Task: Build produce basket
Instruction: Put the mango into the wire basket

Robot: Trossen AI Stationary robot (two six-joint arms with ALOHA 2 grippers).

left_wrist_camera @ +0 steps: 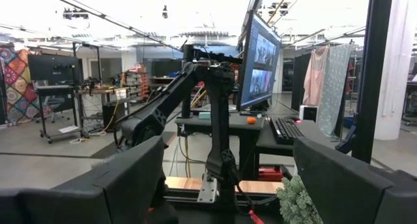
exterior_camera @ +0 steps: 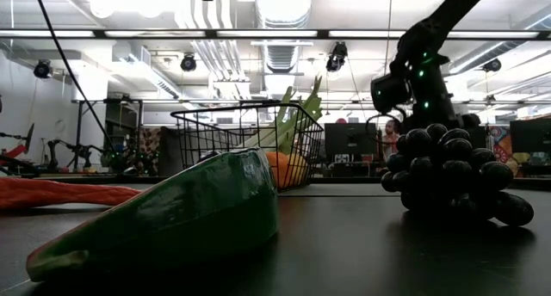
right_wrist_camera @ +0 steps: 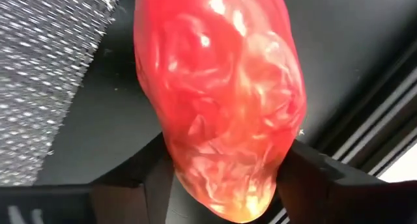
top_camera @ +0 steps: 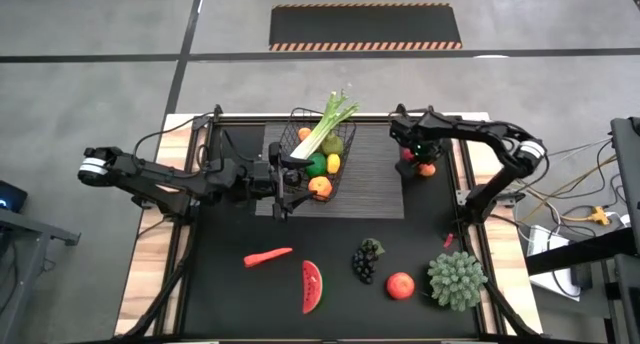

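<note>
right pincer [top_camera: 424, 162] clamps red-orange fruit [right_wrist_camera: 221, 107] beside mat [top_camera: 380, 169].

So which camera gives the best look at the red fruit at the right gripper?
The right wrist view: the red fruit fills it, sitting between the gripper's fingers. The high view shows only a small red-orange spot under the arm. The other two views don't show it.

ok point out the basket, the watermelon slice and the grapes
basket [top_camera: 297, 124]: high view, on its wire rim at the far left corner
watermelon slice [top_camera: 312, 286]: high view, on the red flesh
grapes [top_camera: 366, 260]: high view, middle of the dark bunch
</note>
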